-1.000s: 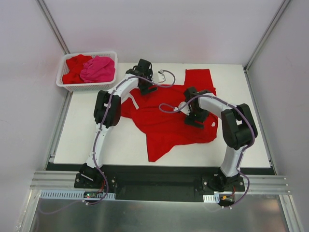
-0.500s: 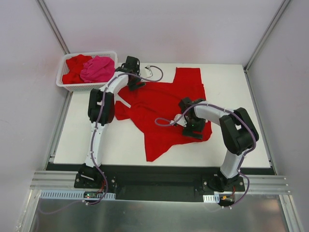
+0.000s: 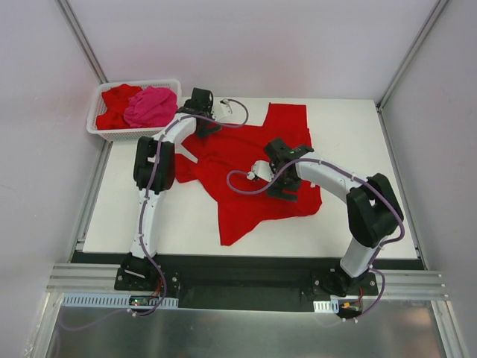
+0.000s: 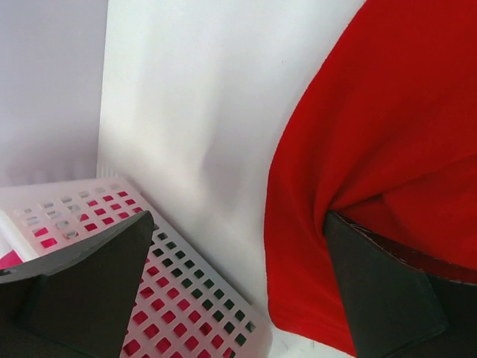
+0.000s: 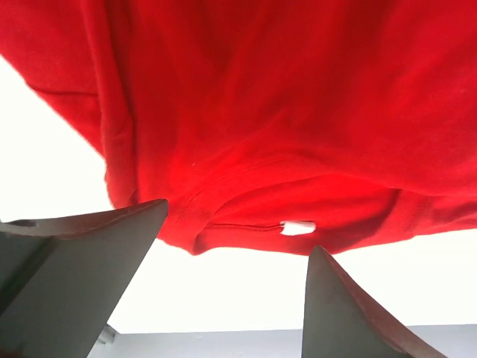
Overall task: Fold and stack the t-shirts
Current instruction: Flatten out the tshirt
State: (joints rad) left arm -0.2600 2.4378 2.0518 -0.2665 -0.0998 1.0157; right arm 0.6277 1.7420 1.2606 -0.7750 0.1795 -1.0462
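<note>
Now that the left claw [image 4: 238,224] has swung out beside the white plastic lattice basket [image 3: 127,135] and spread wide, we reckon it's let go of the crumpled bright red cloth t-shirt [image 3: 246,205]. That shirt got dragged leftward across the white table [image 3: 373,186]. The right claw [image 5: 238,227] hovers spread over the collar, pinching nothing. Folding's not started, and the hot pink t-shirt [image 3: 151,107] waits in the basket.

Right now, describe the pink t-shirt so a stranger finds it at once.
Look to the table's far left corner, where a white lattice basket sits. In its right half lies the pink t-shirt, crumpled beside a red one. It is the only pink cloth.
</note>
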